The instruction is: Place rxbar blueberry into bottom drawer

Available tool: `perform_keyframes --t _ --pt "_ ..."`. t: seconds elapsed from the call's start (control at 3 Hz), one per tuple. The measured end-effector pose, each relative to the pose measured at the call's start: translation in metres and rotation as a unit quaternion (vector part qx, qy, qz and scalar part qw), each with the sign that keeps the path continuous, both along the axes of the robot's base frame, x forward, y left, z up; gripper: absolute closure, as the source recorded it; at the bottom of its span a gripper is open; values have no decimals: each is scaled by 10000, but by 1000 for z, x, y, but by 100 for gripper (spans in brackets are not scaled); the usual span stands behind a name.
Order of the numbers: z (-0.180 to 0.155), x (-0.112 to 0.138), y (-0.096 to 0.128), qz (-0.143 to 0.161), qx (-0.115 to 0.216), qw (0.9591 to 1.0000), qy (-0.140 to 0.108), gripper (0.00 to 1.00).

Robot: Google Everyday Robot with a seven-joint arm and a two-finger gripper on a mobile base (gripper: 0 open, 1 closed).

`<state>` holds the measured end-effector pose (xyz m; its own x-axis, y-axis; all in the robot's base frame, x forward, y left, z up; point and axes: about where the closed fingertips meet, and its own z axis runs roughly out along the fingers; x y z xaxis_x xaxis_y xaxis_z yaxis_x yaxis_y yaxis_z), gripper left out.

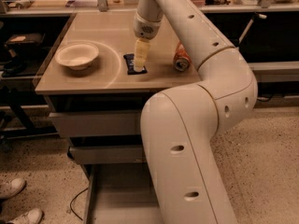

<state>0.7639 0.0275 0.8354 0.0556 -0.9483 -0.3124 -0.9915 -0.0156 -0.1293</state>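
Note:
The rxbar blueberry (131, 59) is a small dark navy bar lying flat on the tan table top (112, 36), near its middle. My gripper (139, 62) hangs from the white arm directly over the bar's right half, its pale fingers pointing down and covering part of it. The bottom drawer (117, 195) is pulled out at floor level below the table, showing a plain grey floor; my arm's large white link hides its right side.
A cream bowl (77, 55) sits on the table's left. An orange soda can (181, 57) lies on the right of the table. Two shut grey drawers (93, 122) sit under the top. Someone's white shoes (16, 202) are at the lower left.

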Motion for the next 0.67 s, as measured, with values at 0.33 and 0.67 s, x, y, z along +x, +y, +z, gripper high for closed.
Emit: perform_keyframes --t 0.33,0.67 --pt "-7 -8 8 96 12 9999 132 0" --pt "-15 -10 10 160 -27 9997 168 0"
